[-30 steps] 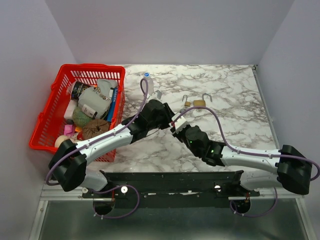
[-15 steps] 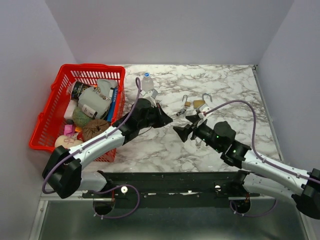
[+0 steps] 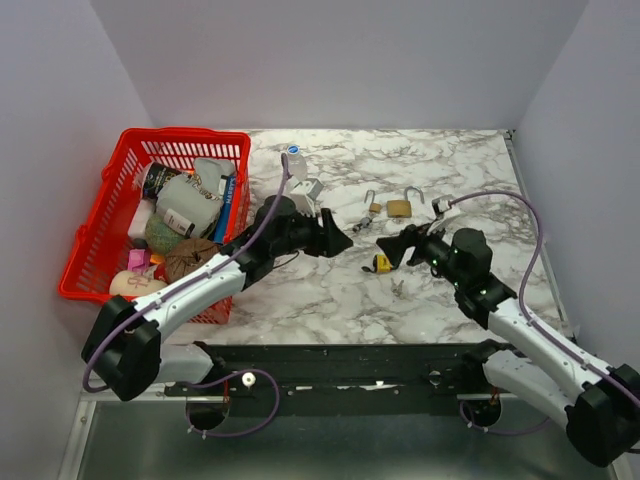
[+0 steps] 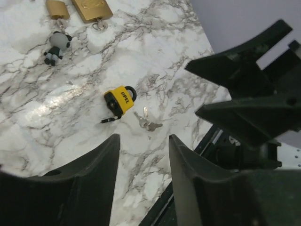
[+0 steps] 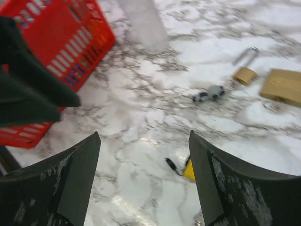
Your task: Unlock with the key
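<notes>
The left gripper (image 4: 143, 137) and right gripper (image 5: 143, 134) were held wide and empty either side of the padlock (image 4: 120, 100), laid flat, key (image 4: 108, 120) seemingly inserted for turning.

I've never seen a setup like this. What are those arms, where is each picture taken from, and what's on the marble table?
These are two robot arms bolted at the near edge of the table. The wide picture looks down from above: the left arm and right arm reach toward the middle. The other two come from a camera on each wrist; the dark shapes at the bottom are that arm's own jaws. Both pairs of jaws are open and hold nothing. On the table lie a yellow padlock, loose keys beside it, a big brass padlock, a small brass padlock and a panda charm. A full red basket stands at the left, a bottle near it.
</notes>
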Available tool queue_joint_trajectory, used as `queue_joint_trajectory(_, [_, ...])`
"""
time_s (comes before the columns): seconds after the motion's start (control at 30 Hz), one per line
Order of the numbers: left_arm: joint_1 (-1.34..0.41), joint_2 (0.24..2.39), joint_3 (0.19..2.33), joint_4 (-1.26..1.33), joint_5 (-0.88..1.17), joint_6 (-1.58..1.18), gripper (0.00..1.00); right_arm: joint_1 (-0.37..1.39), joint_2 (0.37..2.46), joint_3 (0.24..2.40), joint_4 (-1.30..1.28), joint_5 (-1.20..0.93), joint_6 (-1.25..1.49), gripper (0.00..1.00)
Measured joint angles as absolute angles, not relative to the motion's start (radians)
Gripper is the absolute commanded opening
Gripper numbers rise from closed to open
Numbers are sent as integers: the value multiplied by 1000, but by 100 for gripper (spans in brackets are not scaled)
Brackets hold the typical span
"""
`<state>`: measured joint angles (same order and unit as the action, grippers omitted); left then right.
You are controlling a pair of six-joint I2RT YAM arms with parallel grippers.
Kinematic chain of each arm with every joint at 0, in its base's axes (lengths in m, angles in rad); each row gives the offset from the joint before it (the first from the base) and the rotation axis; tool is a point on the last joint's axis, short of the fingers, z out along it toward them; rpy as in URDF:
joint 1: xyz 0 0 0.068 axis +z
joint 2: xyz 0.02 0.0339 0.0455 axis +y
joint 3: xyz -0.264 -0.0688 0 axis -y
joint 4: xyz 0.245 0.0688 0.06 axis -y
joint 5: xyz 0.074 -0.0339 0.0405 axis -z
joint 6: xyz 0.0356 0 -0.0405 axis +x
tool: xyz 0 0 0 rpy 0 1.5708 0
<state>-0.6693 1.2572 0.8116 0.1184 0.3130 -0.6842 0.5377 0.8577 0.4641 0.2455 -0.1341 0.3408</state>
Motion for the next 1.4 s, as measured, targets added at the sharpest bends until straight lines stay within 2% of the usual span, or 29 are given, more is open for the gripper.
queue_joint_trajectory(0.03, [-678, 1271, 825, 96, 313, -648, 83, 492, 877, 464, 237, -146, 356, 84])
queue_joint_trajectory(0.17, [-744, 1385, 920, 10, 299, -536, 90, 307, 997, 465, 228, -224, 409, 84])
queue_joint_trajectory(0.3, [-833, 1522, 1030, -78, 260, -389, 91, 170, 1103, 466, 225, -311, 455, 86])
queue_joint_trajectory(0.5, [-921, 1712, 1132, -128, 184, -143, 91, 57, 1073, 454, 244, -426, 488, 86])
queue_joint_trajectory(0.7, [-926, 1831, 1133, -108, 111, 41, 90, 11, 1005, 408, 262, -517, 499, 86])
queue_joint_trajectory(0.9, [-931, 1895, 1152, -70, 89, 113, 88, 2, 993, 385, 272, -569, 505, 86])
queue_joint_trajectory(0.97, [-937, 1916, 1171, -59, 88, 125, 84, -15, 984, 374, 273, -572, 506, 86])
queue_joint_trajectory(1.0, [-940, 1924, 1177, -54, 87, 128, 82, -22, 980, 369, 273, -573, 506, 86])
queue_joint_trajectory(1.03, [-943, 1934, 1187, -50, 86, 131, 69, -26, 978, 367, 273, -573, 506, 86])
queue_joint_trajectory(1.1, [-949, 1950, 1201, -45, 85, 133, 51, -29, 977, 365, 275, -574, 507, 86])
queue_joint_trajectory(1.13, [-951, 1957, 1205, -39, 84, 133, 38, -33, 977, 365, 276, -575, 507, 86])
queue_joint_trajectory(1.2, [-952, 1961, 1210, -41, 76, 128, 27, -35, 977, 365, 279, -580, 507, 86])
queue_joint_trajectory(1.23, [-953, 1964, 1213, -45, 74, 129, 18, -37, 977, 365, 282, -582, 508, 86])
queue_joint_trajectory(1.33, [-953, 1969, 1220, -52, 69, 121, 3, -46, 977, 365, 288, -587, 508, 86])
queue_joint_trajectory(1.4, [-953, 1969, 1219, -53, 68, 108, 0, -52, 975, 363, 291, -590, 509, 86])
